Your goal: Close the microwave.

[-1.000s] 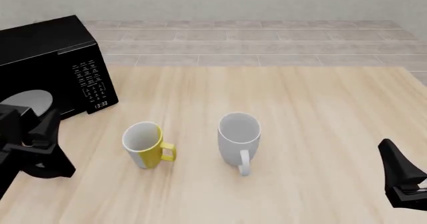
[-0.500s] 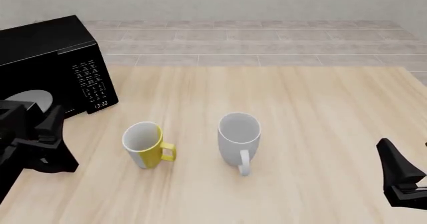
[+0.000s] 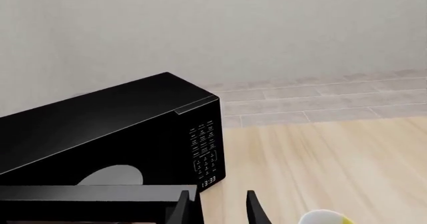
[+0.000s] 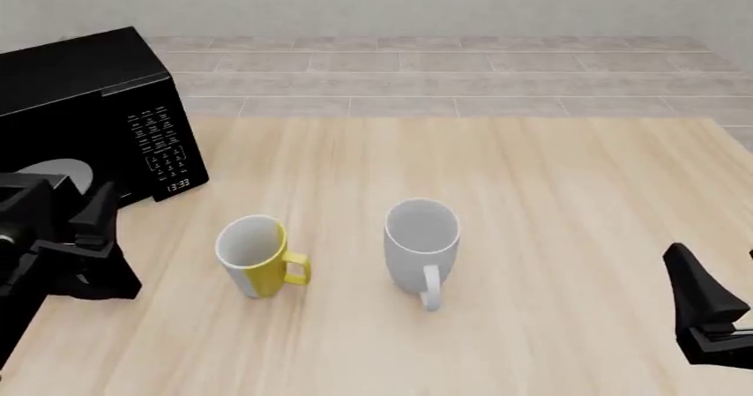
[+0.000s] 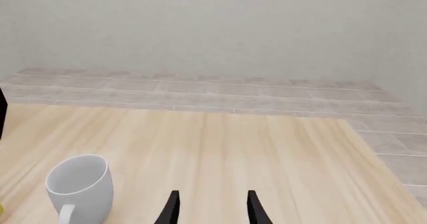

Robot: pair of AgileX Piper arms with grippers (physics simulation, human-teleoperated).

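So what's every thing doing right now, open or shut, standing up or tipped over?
microwave: door open, white plate showing inside.
yellow mug: upright, nothing visible inside.
white mug: upright, empty.
left hand: open, holding nothing.
right hand: open, holding nothing.

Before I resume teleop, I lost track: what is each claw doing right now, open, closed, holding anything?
Left claw: open, holding nothing, beside the microwave door's edge.
Right claw: open, holding nothing, over bare table.
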